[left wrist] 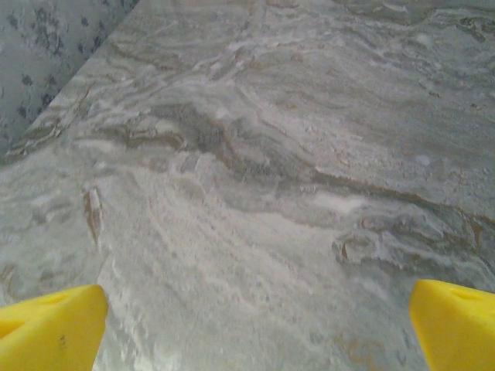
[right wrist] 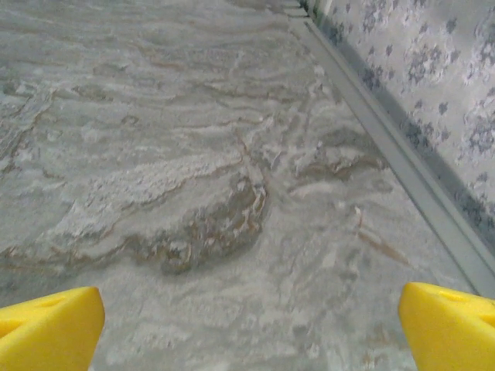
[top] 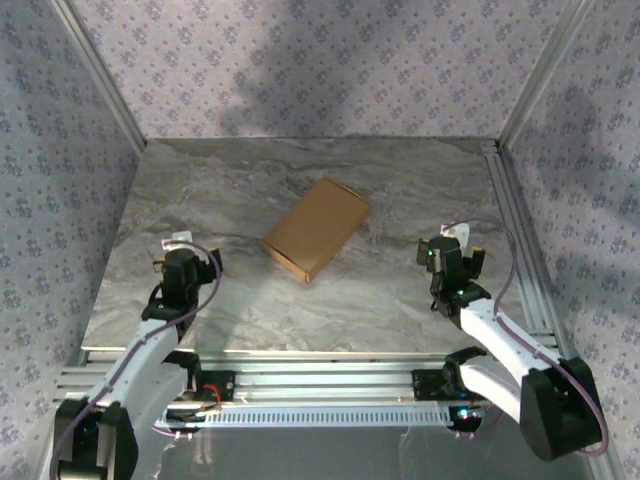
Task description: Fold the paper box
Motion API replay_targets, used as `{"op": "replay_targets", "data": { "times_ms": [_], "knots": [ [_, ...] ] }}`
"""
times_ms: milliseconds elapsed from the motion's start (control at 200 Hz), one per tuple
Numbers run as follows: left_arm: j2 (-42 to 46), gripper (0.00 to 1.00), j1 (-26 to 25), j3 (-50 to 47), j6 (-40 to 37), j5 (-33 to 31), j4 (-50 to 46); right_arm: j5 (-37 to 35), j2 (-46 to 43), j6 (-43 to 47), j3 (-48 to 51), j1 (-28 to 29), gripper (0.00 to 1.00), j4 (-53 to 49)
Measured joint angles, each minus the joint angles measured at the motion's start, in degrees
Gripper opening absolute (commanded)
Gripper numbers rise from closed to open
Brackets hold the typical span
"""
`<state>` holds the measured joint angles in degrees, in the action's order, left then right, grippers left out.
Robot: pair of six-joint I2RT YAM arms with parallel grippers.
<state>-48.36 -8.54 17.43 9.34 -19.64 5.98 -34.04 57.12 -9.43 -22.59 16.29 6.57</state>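
Left gripper (top: 178, 243) sits low near the table's (top: 400, 300) left side with its arm bent back. Its yellow fingertips (left wrist: 50, 328) are spread wide over bare marble and cropped at the frame corners. The paper box (top: 316, 228) lies skewed mid-table, well apart from both arms, closed up so I can't see inside. Right gripper (top: 455, 240) is by the right rail, jaws also wide apart, holding nothing.

White arms (top: 140, 358), black joints (top: 558, 405), yellow jaws

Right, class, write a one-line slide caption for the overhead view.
A brown paper box lies askew on the table, open left gripper and open right gripper clear of it on either side.
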Motion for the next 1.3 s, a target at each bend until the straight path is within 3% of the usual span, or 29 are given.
{"op": "replay_targets", "data": {
  "times_ms": [275,540,645,755,1299],
  "knots": [
    [-17.3,1.0,6.3,-1.0,-2.7,5.6,18.4,9.4,8.2,4.3,6.6,-10.3,0.99,18.7],
    [-28.0,1.0,8.2,-1.4,-4.8,8.6,37.5,18.6,18.4,9.4,7.0,-13.3,0.99,34.9],
    [-37.4,1.0,8.6,-1.5,-5.3,9.6,47.1,22.0,24.6,10.2,7.0,-15.1,0.99,41.0],
    [-39.7,1.0,9.2,-0.9,-5.2,10.7,45.2,23.8,29.0,10.8,6.6,-15.1,0.99,43.0],
    [-39.8,1.0,10.4,3.5,-5.2,12.2,43.5,24.2,29.3,10.8,2.2,-15.1,0.99,42.3]
  ]
}}
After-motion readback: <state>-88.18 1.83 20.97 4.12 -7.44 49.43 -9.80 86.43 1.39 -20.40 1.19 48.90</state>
